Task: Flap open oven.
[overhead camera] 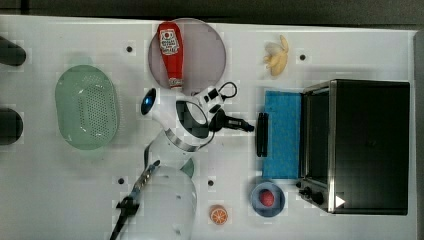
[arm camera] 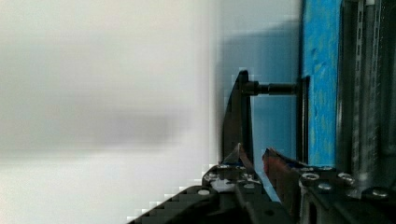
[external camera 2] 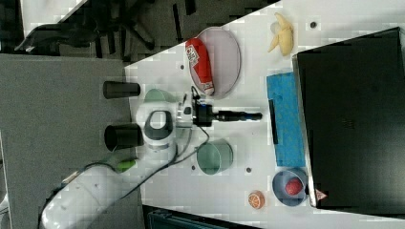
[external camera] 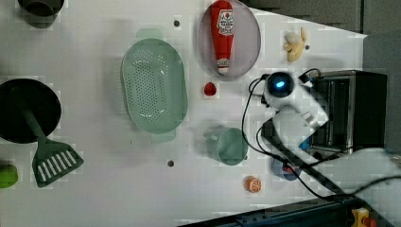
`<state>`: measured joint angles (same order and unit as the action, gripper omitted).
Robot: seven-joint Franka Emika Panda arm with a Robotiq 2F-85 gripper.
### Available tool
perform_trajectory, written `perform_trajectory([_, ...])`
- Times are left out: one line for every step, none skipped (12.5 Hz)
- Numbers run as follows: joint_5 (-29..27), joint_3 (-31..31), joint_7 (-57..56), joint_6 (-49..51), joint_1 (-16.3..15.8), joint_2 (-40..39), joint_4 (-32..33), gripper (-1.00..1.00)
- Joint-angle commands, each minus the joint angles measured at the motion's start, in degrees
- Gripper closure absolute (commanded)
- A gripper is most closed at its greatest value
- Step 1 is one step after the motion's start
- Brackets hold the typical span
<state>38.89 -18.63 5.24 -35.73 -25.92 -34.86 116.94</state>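
Oven point(overhead camera: 370, 145) sits at the top view's right edge of the bench point(overhead camera: 60, 190), long axis running up-down in the top view, mouth facing the top view's left; its blue door point(overhead camera: 282, 134) is flapped down flat with the bar handle point(overhead camera: 262, 134) at its outer edge. Around it: blue bowl point(overhead camera: 260, 206) holding a red fruit by the door's lower corner, orange slice point(overhead camera: 218, 215), banana point(overhead camera: 276, 57), ketchup bottle point(overhead camera: 170, 52) on a plate point(overhead camera: 207, 50), green colander point(overhead camera: 87, 107). Gripper point(overhead camera: 248, 125) points at the handle just short of it, jaws a narrow slit apart, gripping nothing.
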Motion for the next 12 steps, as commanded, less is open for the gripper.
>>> perform_trajectory([-7.2,-0.9,-0.2,-1.7,0.1,8.6,-1.5,0.65])
perform_trajectory([-9.5,-1.2,-0.2,-1.7,0.3,10.9,-1.5,0.65])
perform_trajectory([-12.1,-1.7,-0.2,-1.6,0.5,13.4,-1.6,0.65])
perform_trajectory([-15.0,-2.4,-0.2,-1.4,0.7,15.8,-1.6,0.65])
perform_trajectory([-17.9,-3.3,-0.2,-0.7,0.9,18.2,-1.6,0.65])
perform_trajectory([-20.4,-4.1,-0.2,0.4,1.0,20.6,-1.6,0.65])
perform_trajectory([-22.3,-5.0,-0.2,1.7,1.0,22.8,-1.7,0.65])
perform_trajectory([-23.3,-5.5,-0.2,2.7,1.0,25.2,-1.7,0.65])
perform_trajectory([-23.9,-5.9,-0.2,3.4,1.0,27.6,-1.8,0.65])
perform_trajectory([-24.5,-6.0,-0.2,3.9,1.0,29.8,-1.8,0.65])
perform_trajectory([-25.3,-6.0,0.0,4.9,1.1,31.9,-1.8,0.65])
perform_trajectory([-26.7,-6.0,0.1,6.7,1.1,33.8,-1.8,0.65])
